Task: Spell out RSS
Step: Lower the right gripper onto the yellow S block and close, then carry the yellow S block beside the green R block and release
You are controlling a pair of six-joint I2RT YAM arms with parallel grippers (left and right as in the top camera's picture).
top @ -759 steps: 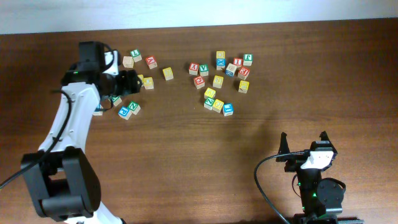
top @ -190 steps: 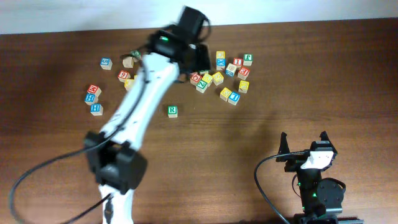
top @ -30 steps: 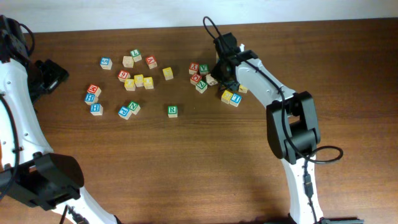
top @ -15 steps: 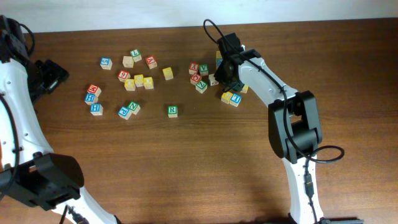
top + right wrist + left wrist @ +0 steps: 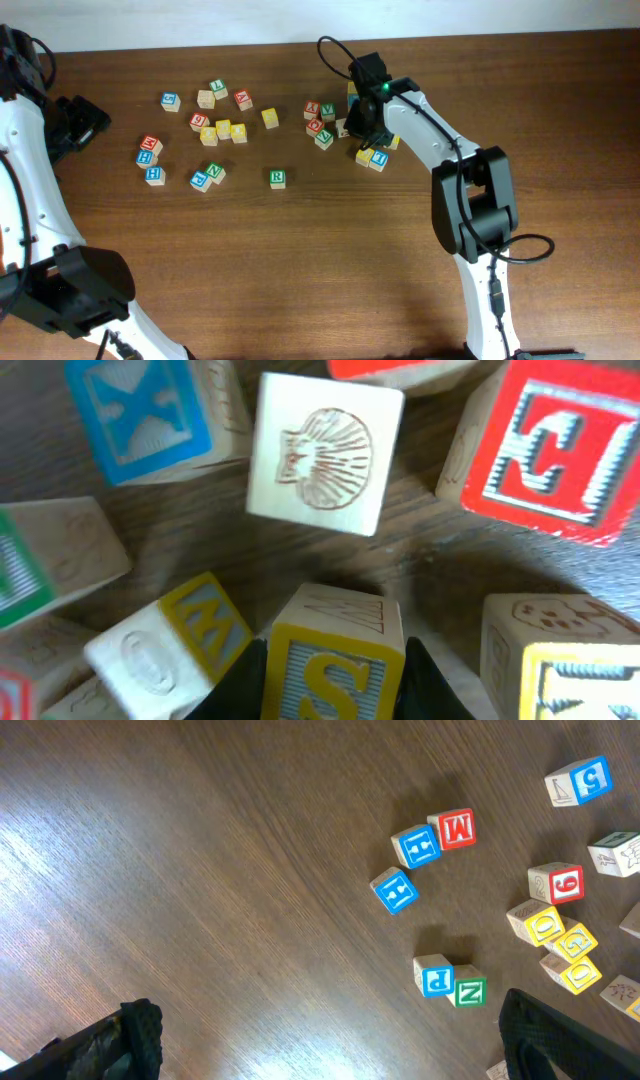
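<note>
Moved: since a few seconds ago the right arm has left its parked spot at the near edge and reached into the right-hand cluster, while the left arm has pulled back to the table's left side.
Yellow S cube (image 5: pixel 335 660): sits in the crowded right cluster, letter face up toward the wrist camera, directly under the right gripper; in the overhead view the gripper hides it.
Right gripper (image 5: pixel 333 685): one finger lies against each side of the S cube, so the jaws look clamped on it. The cube is apparently not yet lifted.
Neighbours: a yellow W cube (image 5: pixel 170 645) lies just beside it and a pale shell-carved cube (image 5: pixel 325 455) just beyond. The grip straight down is probably meant to fit between them.
R cube (image 5: pixel 277 178): stands alone on bare wood (image 5: pixel 300 260), well apart from both clusters, likely as the start of the word with room to its right.
Second S: cannot be picked out at this size.
Left gripper (image 5: pixel 325 1010): jaws wide apart, holding nothing, hanging just left of the left cluster clear of the working arm.
</note>
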